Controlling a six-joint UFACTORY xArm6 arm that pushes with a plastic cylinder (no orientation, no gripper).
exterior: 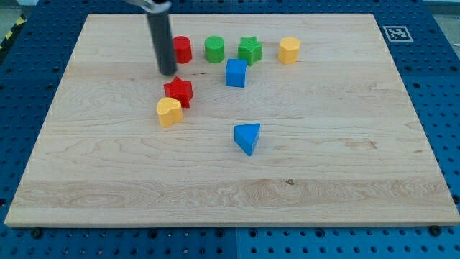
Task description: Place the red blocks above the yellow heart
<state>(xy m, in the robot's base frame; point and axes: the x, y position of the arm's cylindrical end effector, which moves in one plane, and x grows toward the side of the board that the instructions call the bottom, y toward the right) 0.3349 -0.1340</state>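
A red star block sits just above and right of the yellow heart block, touching it. A red cylinder block stands further up, near the view's top. My tip is at the end of the dark rod, just left of and below the red cylinder and a little above the red star, touching neither as far as I can tell.
A green cylinder, a green star and a yellow hexagonal block line up to the right of the red cylinder. A blue cube sits below them. A blue triangular block lies near the board's middle.
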